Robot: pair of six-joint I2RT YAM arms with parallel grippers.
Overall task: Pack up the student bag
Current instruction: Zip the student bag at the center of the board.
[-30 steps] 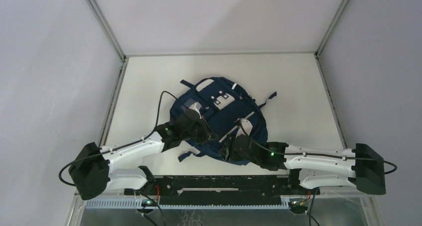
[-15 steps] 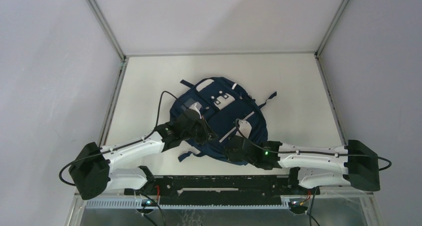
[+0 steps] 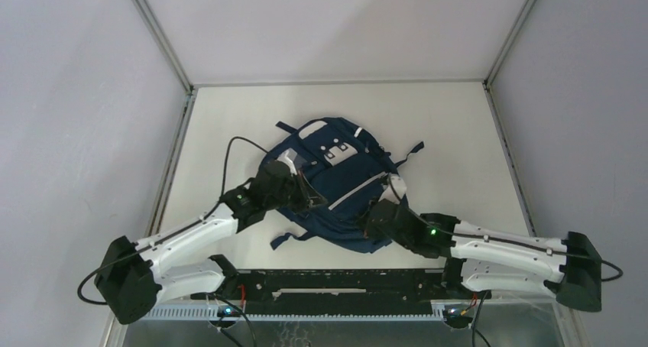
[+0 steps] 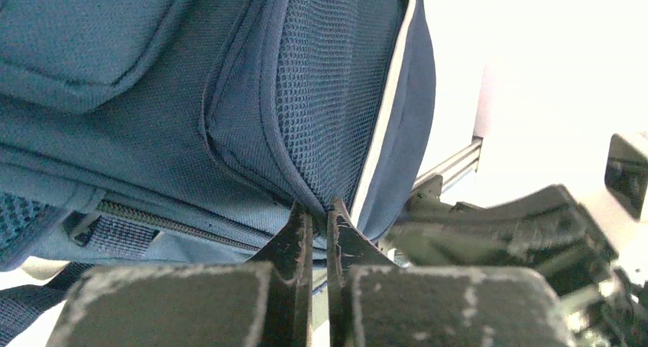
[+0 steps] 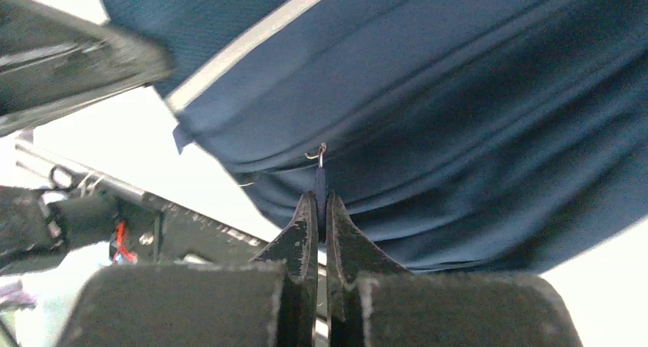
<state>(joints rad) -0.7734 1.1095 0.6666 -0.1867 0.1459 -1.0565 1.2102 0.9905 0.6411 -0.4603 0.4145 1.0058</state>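
Observation:
The student bag point(image 3: 336, 180), navy blue with white piping, lies in the middle of the table point(image 3: 458, 133). My left gripper point(image 3: 304, 199) is at the bag's left side. In the left wrist view the left gripper point(image 4: 321, 207) is shut, pinching a fold of the bag point(image 4: 229, 95) beside its mesh side pocket point(image 4: 336, 72). My right gripper point(image 3: 376, 212) is at the bag's near right edge. In the right wrist view the right gripper point(image 5: 321, 199) is shut on the dark zipper pull point(image 5: 321, 177), which hangs from the bag point(image 5: 458, 95).
A black rail point(image 3: 328, 282) runs along the near edge between the arm bases. Metal frame posts point(image 3: 174, 144) border the table on the left and right. A loose dark strap trails from the bag toward the rail.
My right gripper has shut on the zipper pull and drawn back to the right. The left arm has shifted left with its hold, and the bag's near edge is stretched between them.

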